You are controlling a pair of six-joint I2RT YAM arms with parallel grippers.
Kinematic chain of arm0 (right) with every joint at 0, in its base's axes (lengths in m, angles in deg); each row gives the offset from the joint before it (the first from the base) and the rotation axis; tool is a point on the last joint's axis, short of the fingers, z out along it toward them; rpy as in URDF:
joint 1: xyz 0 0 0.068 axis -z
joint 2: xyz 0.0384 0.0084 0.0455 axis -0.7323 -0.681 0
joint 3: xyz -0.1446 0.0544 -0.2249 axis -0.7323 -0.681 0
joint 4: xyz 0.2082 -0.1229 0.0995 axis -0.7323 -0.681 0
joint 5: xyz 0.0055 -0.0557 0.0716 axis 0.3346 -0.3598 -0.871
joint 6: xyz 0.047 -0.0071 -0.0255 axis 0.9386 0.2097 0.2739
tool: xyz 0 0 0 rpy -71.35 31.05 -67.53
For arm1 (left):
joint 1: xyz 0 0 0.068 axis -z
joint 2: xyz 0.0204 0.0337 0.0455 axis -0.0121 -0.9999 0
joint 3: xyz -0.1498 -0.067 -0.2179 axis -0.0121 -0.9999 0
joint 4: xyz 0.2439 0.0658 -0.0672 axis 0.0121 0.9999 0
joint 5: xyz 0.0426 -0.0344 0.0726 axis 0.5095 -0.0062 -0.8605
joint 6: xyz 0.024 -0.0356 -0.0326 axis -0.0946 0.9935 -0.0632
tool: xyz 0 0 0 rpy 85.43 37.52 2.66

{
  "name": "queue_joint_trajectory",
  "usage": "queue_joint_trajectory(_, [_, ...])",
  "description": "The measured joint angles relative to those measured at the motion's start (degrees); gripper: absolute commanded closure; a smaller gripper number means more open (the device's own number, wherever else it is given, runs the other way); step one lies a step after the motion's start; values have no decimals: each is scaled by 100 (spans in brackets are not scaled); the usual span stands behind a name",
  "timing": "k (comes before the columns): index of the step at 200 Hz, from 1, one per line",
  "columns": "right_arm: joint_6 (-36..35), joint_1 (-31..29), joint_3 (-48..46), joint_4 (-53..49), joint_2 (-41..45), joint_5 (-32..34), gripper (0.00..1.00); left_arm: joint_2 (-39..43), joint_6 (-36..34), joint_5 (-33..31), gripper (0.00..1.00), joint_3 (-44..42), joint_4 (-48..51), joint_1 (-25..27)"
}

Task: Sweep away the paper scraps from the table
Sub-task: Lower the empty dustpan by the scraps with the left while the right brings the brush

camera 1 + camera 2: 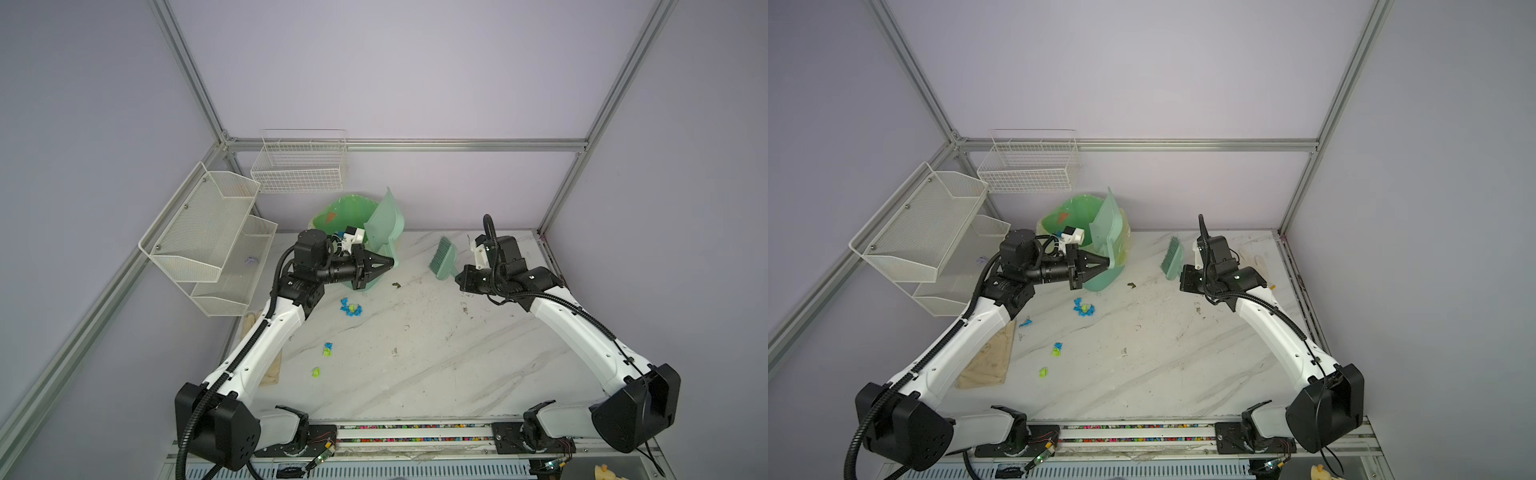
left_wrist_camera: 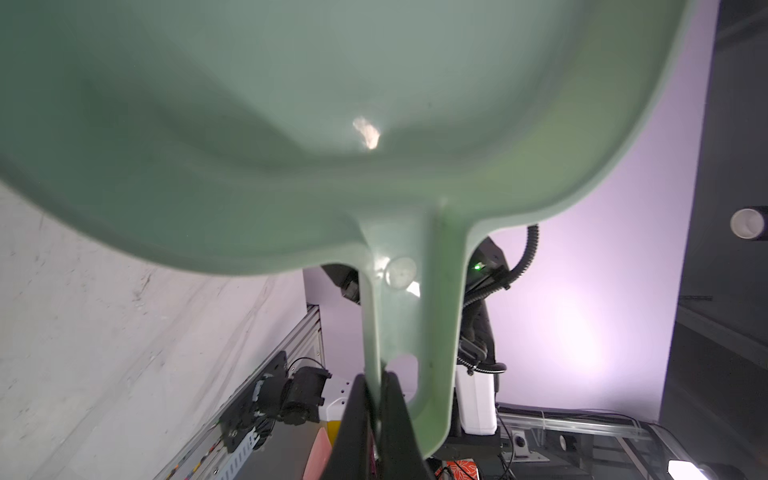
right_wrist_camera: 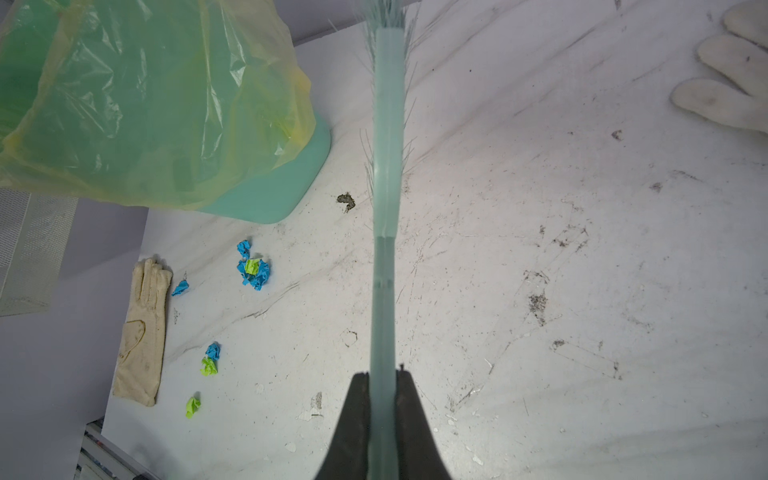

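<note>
The table (image 1: 436, 353) lies bare across its middle and near right, free for me to pass; the bagged bin (image 1: 340, 216) fills the far left, my dustpan (image 1: 384, 226) upright before it; the paper scraps (image 1: 350, 307) dot the left; one glove (image 3: 143, 332) lies at the left edge, a second glove (image 3: 731, 79) far right; my brush (image 1: 444, 259) hangs over the far middle.

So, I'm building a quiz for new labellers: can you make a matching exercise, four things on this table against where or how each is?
Things:
1 dustpan
2 brush
3 paper scraps
4 glove

States:
A scattered on the table, blue and yellow-green
B held in the right claw
C lying flat, cream
D held in the left claw, tipped up by the bin

Pairs: 1-D, 2-B, 3-A, 4-C
</note>
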Motion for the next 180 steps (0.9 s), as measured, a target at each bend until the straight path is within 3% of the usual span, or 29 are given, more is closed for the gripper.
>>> queue_joint_trajectory(35, [2,0,0,-114,66,44,100,190,-1196,-643,100,0,1722,273])
queue_joint_trajectory(79, [0,0,31,-234,160,103,100,374,-2295,-1875,100,0,3416,1104])
queue_joint_trajectory(127, [0,0,109,-299,175,144,100,472,-2704,-3213,100,0,4507,1875])
queue_joint_trajectory(180, [-2,0,116,-374,170,-35,100,546,-2704,-4210,100,-181,4802,2212])
